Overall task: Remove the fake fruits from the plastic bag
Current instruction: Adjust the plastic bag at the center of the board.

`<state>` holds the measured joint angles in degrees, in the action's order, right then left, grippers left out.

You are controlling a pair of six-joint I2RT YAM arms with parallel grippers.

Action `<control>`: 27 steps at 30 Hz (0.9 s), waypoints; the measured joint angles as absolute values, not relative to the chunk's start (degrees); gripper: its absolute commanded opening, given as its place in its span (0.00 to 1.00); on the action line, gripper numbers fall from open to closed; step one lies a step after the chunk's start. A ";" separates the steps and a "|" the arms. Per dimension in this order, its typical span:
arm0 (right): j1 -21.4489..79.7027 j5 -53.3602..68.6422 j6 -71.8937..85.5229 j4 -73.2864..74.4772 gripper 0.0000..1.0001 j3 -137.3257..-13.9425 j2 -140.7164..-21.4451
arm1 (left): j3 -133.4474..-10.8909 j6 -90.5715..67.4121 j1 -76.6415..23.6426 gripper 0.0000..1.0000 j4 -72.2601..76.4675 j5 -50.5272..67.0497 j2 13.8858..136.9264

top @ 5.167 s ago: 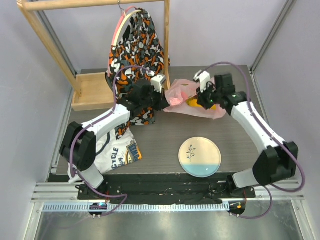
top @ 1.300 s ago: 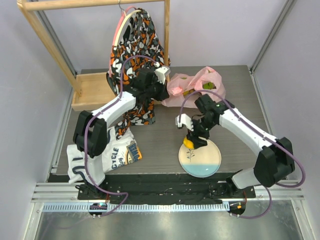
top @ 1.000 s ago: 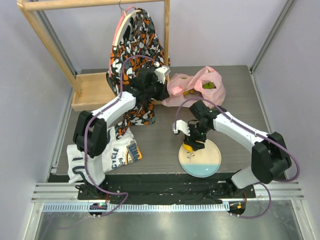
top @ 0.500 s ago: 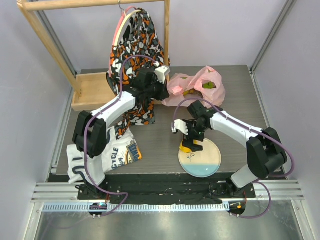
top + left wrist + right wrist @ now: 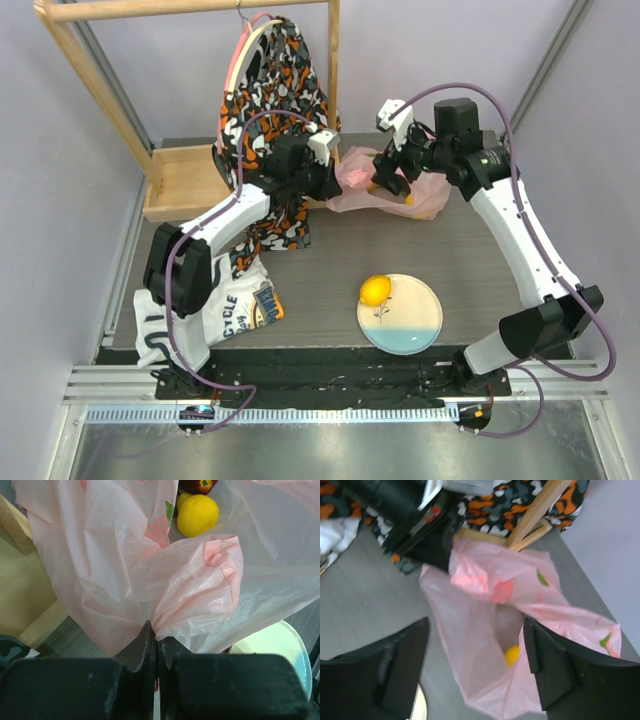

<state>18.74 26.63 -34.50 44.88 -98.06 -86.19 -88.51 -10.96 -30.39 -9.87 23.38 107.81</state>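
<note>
The pink plastic bag (image 5: 352, 180) lies at the back of the table, and my left gripper (image 5: 328, 186) is shut on a bunched fold of its edge (image 5: 190, 587). Inside the bag, the left wrist view shows a yellow lemon (image 5: 198, 514) and a dark red fruit (image 5: 199, 485). My right gripper (image 5: 388, 178) hovers open over the bag's mouth (image 5: 485, 600), nothing between its fingers (image 5: 405, 665), with the lemon (image 5: 512, 655) seen below them. Another yellow lemon (image 5: 375, 290) rests on the left rim of the cream-and-blue plate (image 5: 410, 325).
An orange-black-white patterned garment (image 5: 270, 100) hangs from a wooden rack (image 5: 180, 185) at the back left, just behind my left arm. A printed T-shirt (image 5: 225, 305) lies at the front left. The plate's edge (image 5: 280, 645) shows past the bag.
My right gripper let go of the lemon on the plate, rose, and swung back over the bag's mouth with open jaws. The left gripper kept its hold on the bag.
</note>
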 measured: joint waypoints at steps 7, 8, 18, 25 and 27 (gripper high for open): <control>19.25 18.81 -28.25 31.40 0.54 -90.41 -95.02 | -86.24 -12.12 -30.65 0.05 -9.67 24.34 105.80; 19.11 16.38 -28.25 30.55 0.53 -88.01 -96.55 | -85.97 -12.27 -30.68 0.05 -9.61 24.49 105.54; 14.57 0.12 -28.84 34.06 0.58 -65.25 -87.00 | -80.51 -12.88 -30.68 0.04 -9.47 25.76 101.75; 14.94 -0.32 -29.04 31.64 0.56 -71.81 -87.22 | -79.90 -13.17 -31.07 0.04 -9.37 27.03 101.62; 14.94 -0.84 -29.56 29.30 0.55 -75.37 -91.90 | -79.90 -13.17 -31.11 0.04 -9.28 27.14 101.62</control>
